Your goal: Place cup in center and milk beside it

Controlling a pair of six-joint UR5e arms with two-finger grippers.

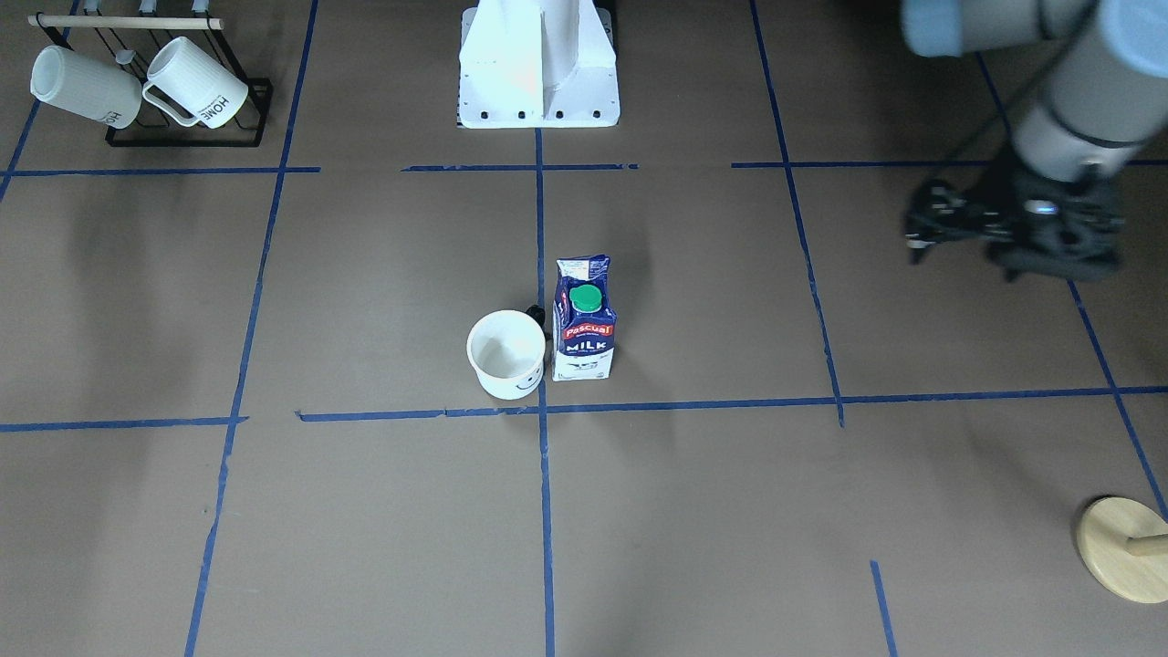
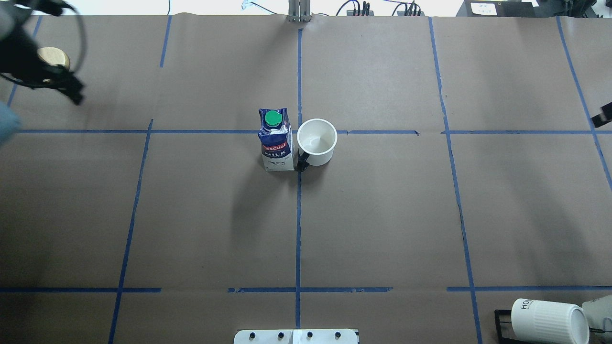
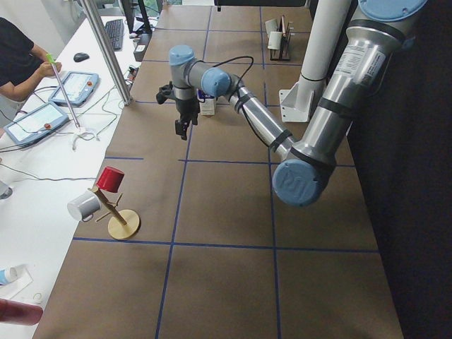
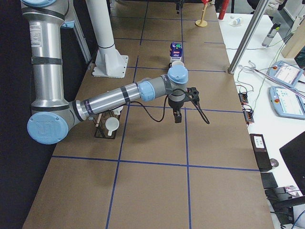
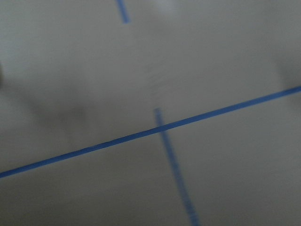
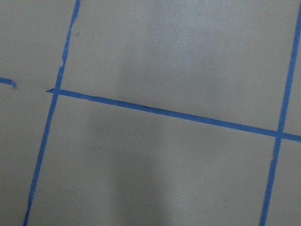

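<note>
- The left gripper (image 2: pixel 75 94) hung at the far left of the overhead view, well apart from both task things. It was near a round wooden stand base (image 2: pixel 53 57). Its fingers pointed down at the paper, and its wrist camera showed only blurred tape lines. Its jaws were wide apart, and nothing showed between them.
- The milk (image 2: pixel 276 141) stood upright with its long axis vertical and its green cap on top. It was just left of the middle tape line, on the robot's own left of the cup.
- The center (image 2: pixel 299 131), where the two blue lines cross, lay bare between the carton's top and the cup's rim.
- The cup (image 2: pixel 317 142) stood upright and open-mouthed just right of that crossing, with its rim overlapping the cross line. Its black handle was turned toward the robot and the carton's base. Cup and carton were just beside each other, and I could not tell whether they touched.
- The right gripper (image 4: pixel 177 117) hung high over bare paper at the far right, fingers down, with its forearm stretched level from the base. Only a sliver of it reached the overhead view, so I could not tell how the jaws stood. Its wrist camera held nothing but tape lines.
- I judged the left arm the nearer one, with the milk to its right. Both things seemed already placed, so little was left beyond parking the arms.
</note>
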